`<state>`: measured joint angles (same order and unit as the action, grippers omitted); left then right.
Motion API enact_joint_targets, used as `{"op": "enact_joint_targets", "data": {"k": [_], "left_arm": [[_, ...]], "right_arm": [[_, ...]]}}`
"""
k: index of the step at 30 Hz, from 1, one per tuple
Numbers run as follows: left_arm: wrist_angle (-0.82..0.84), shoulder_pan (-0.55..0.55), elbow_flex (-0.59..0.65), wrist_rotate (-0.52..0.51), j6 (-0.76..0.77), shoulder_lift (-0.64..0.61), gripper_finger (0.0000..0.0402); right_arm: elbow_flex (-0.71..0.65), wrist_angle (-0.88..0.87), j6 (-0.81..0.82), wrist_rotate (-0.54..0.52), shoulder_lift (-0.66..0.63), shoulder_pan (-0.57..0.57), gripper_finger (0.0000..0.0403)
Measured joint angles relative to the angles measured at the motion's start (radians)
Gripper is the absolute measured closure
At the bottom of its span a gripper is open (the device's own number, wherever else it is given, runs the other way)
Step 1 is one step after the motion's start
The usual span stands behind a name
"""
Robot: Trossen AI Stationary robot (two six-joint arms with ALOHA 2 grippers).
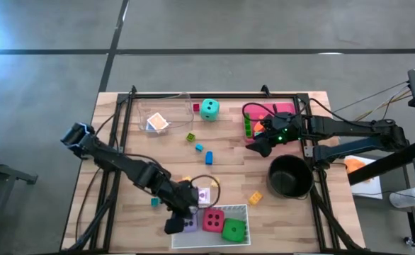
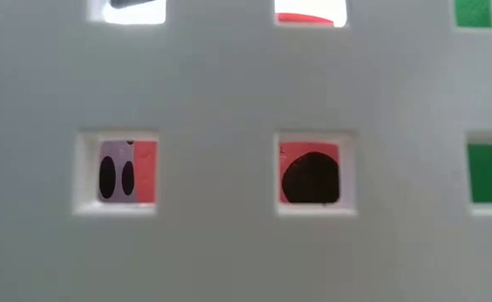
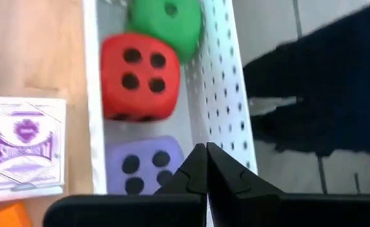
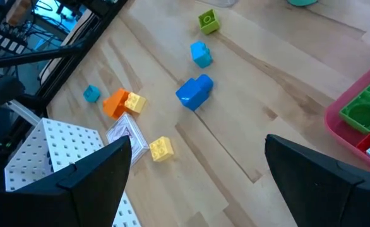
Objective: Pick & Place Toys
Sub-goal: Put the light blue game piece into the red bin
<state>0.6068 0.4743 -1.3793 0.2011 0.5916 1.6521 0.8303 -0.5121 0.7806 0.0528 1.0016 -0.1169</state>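
Observation:
A white perforated tray (image 1: 225, 207) at the table's near edge holds a purple die (image 3: 137, 165), a red die (image 3: 137, 75) and a green die (image 3: 166, 22) side by side. My left gripper (image 3: 205, 150) is shut, with nothing between its fingers, in the air above the tray. A teal die (image 1: 209, 108) rests on the far part of the table. Small blocks, blue (image 4: 194, 91), green (image 4: 208, 21) and yellow (image 4: 161, 149), lie loose on the wood. My right gripper (image 1: 260, 145) hangs open over the table near the pink tray (image 1: 282, 110). My left gripper's shut fingertips (image 3: 197, 161) slant down in the air above the tray. Whether they touch the purple die, I cannot tell.
A black round pot (image 1: 290, 176) stands at the right. A clear tray (image 1: 158, 117) with a card sits at the far left. A purple card pack (image 3: 24, 151) lies beside the white tray. The low view is filled by the tray's wall (image 2: 229, 84).

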Motion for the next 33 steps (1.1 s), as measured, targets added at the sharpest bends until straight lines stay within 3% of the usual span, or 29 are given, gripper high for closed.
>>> {"op": "enact_joint_targets", "data": {"k": [6, 11, 18, 21, 27, 33], "left_arm": [[0.040, -0.065, -0.023, -0.002, 0.204, -0.049, 0.0401], [0.130, -0.098, -0.021, -0.085, 0.305, -0.113, 0.0401], [0.143, -0.130, 0.011, -0.137, 0.360, -0.136, 0.0394], [0.176, -0.180, 0.034, -0.141, 0.420, -0.136, 0.0365], [0.298, -0.266, 0.061, -0.121, 0.516, -0.139, 0.0266], [0.440, -0.279, 0.063, -0.078, 0.570, -0.139, 0.0177]], "right_arm": [[0.000, 0.005, -0.006, 0.000, 0.000, 0.001, 0.0047], [0.005, 0.030, -0.032, 0.000, 0.000, -0.001, 0.0047], [0.119, 0.030, -0.217, -0.003, 0.055, -0.016, 0.0047], [0.192, 0.022, -0.303, -0.001, 0.106, -0.026, 0.0047], [0.337, -0.047, -0.392, -0.002, 0.233, -0.051, 0.0047], [0.440, -0.164, -0.476, -0.002, 0.347, -0.055, 0.0047]]}}
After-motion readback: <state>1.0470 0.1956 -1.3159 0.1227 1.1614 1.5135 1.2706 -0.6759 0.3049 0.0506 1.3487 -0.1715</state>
